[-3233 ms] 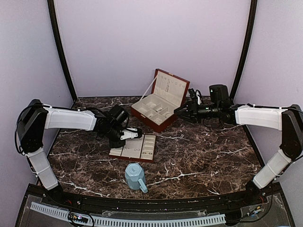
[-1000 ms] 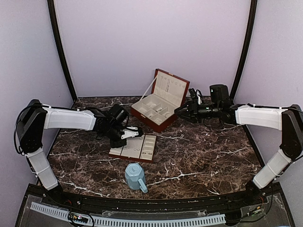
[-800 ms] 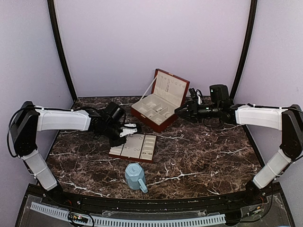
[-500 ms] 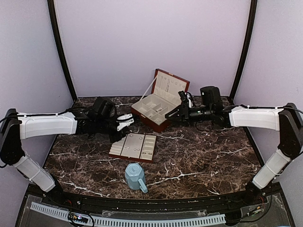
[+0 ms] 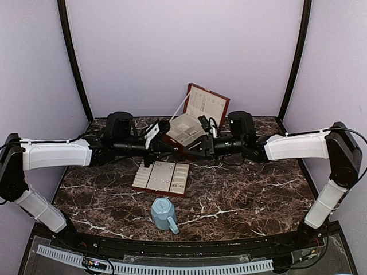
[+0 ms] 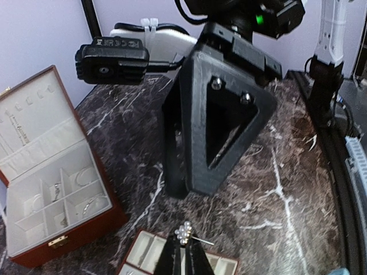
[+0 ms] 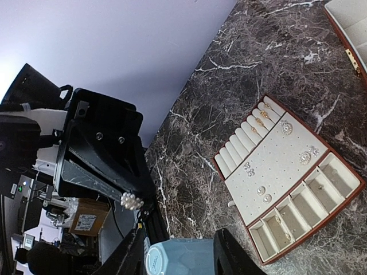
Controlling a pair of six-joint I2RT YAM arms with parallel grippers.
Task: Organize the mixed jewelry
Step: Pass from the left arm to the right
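- The left end effector has lifted off the brown tray and now hangs in front of the open jewelry box. Its fingers are pinched together on a pearl-cluster stud.
- The right end effector has swung in from beside the box. It faces the left one closely, fingers apart and empty.
- The other studs stay on the tray, and the blue mug stays on the bench.

You find no text you can read: a white label on the cardboard box, at seven o'clock, is blurred.
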